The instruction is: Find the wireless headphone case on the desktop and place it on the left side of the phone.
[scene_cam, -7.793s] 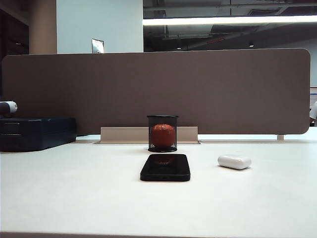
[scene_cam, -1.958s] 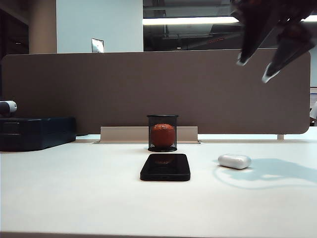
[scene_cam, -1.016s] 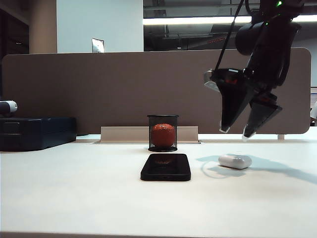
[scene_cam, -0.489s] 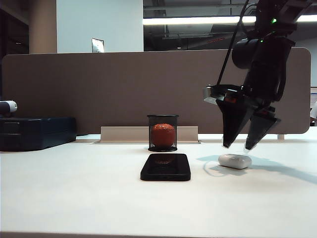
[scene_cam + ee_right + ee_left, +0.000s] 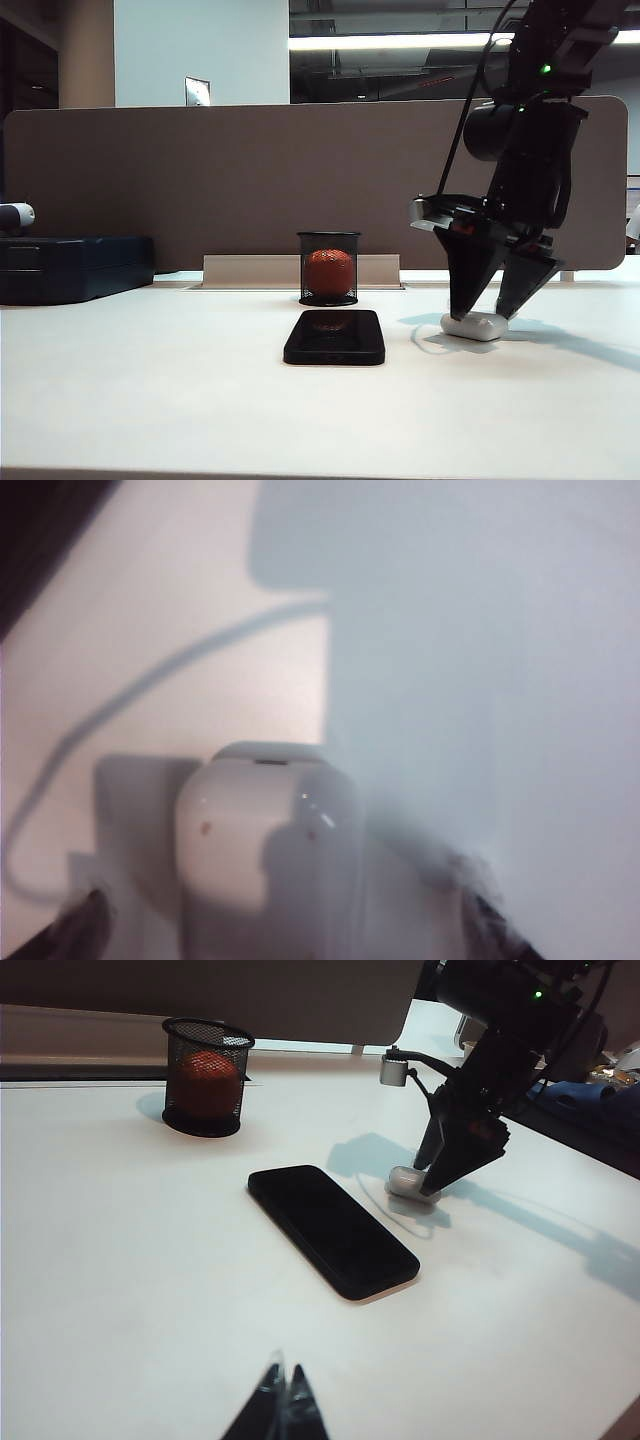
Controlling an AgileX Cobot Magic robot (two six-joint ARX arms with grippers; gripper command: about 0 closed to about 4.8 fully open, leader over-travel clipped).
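The right gripper (image 5: pixel 487 315) points straight down with its two dark fingers (image 5: pixel 466 285) spread wide, their tips down at the level of the wireless headphone case (image 5: pixel 474 326), one at each side of it. Nothing is clamped: in the right wrist view a gap shows between the glossy white case (image 5: pixel 268 845) and each fingertip (image 5: pixel 70 930), and the case lies flat on the desktop (image 5: pixel 160 400). In the left wrist view the same gripper (image 5: pixel 432 1188) stands over the case (image 5: pixel 406 1181), partly hiding it.

Beside the gripper, toward the middle of the table, the black phone (image 5: pixel 334 337) lies flat, screen up, apart from the case. Behind the phone stands a black mesh cup (image 5: pixel 328 268) with an orange ball (image 5: pixel 329 272) inside. Further away, at the far edge of the table, sits a dark blue box (image 5: pixel 72 267) against the brown partition panel (image 5: pixel 200 180).

The left gripper (image 5: pixel 280 1405) hangs well apart from all of this, outside the exterior view, its thin fingers pressed together and holding nothing.
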